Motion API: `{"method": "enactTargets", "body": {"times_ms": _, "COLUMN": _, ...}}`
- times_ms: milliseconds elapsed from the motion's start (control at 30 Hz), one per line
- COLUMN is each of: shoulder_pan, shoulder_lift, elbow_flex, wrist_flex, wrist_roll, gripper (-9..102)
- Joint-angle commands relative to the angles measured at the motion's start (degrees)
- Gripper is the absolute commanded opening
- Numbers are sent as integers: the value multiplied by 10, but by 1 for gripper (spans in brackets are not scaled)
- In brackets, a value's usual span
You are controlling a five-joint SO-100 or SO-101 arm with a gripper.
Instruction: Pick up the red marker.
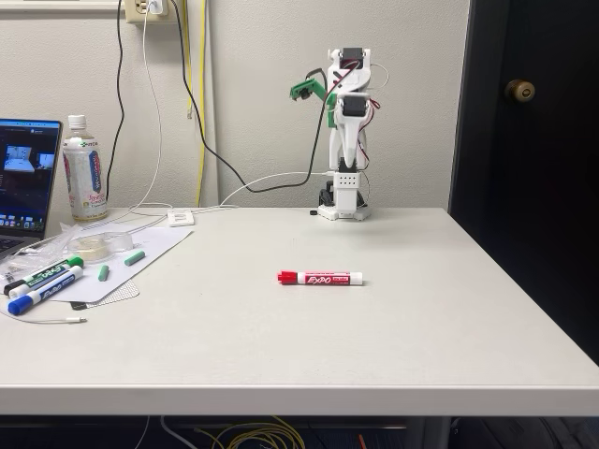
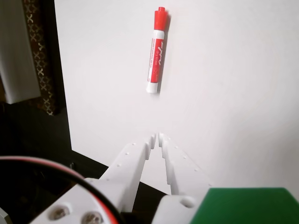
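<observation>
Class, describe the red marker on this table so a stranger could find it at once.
Start at the white robot arm at the table's far edge. Nearer the camera lies the red marker, alone mid-table. Unlike the green-capped marker and blue-capped marker at left, it is red.

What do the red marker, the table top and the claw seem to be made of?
Short thick red-capped marker: probably smooth plastic with a glossy printed label that catches light.
Pale flat table top: seemingly a matte laminate, even and without grain.
White two-finger claw: likely 3D-printed plastic, matte, with small dimples along its fingers.
</observation>
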Motion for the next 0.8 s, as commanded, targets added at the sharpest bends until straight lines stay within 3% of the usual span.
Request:
{"method": "enactTargets", "body": {"times_ms": 0, "shoulder_pan": 12, "shoulder_lift": -22, "elbow_flex": -54, "wrist_flex": 3, "wrist_roll": -13, "gripper": 0}}
{"method": "enactTargets", "body": {"times_ms": 400, "shoulder_pan": 50, "shoulder_lift": -170, "elbow_flex": -169, "wrist_flex": 3, "wrist_roll": -76, "gripper": 0}}
{"method": "enactTargets", "body": {"times_ms": 767, "shoulder_pan": 44, "shoulder_lift": -283, "elbow_flex": -272, "wrist_flex": 1, "wrist_roll": -73, "gripper": 0}}
